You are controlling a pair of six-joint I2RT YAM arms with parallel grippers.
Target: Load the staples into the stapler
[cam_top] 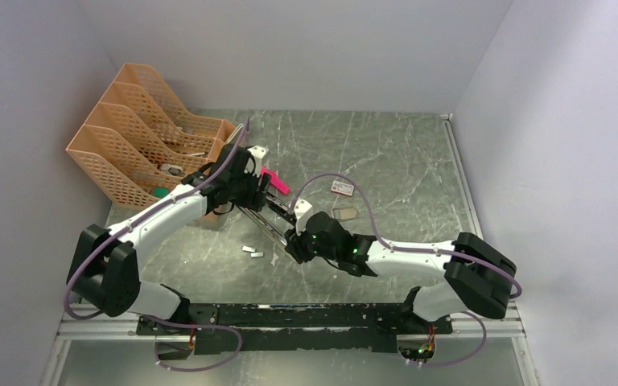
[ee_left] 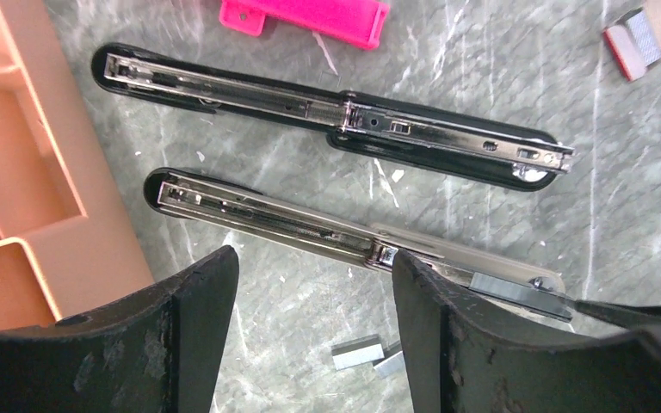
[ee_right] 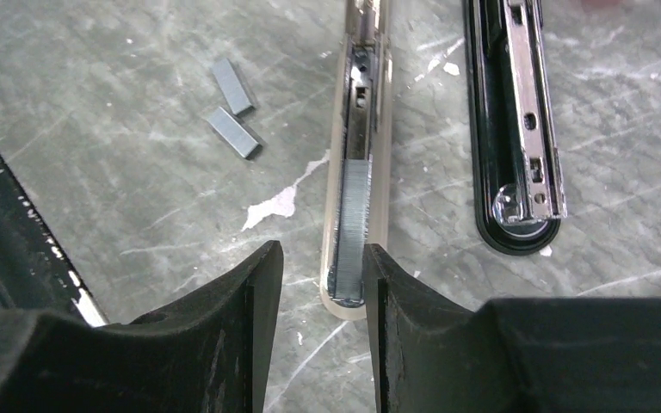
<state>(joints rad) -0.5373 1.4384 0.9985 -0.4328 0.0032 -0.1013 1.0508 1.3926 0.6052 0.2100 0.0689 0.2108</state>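
- The left end effector (ee_left: 311,274) hung over the stapler (ee_left: 258,215), which lay opened flat on the surface (ee_left: 482,219); its fingers were apart and gripped nothing, and it would do best to press the black half down as a steady
- Two loose staple pieces (ee_right: 232,86) lay just beside the stapler
- A strip of staples (ee_right: 355,215) sat in the end of the pale channel
- The right end effector (ee_right: 320,254), fingers apart astride that end, probably needed to slide the strip squarely along the rail without tilting it

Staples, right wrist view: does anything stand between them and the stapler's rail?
Nothing visible does. The staples already lie in the stapler's open rail, their near end between the fingers of the open right hand.
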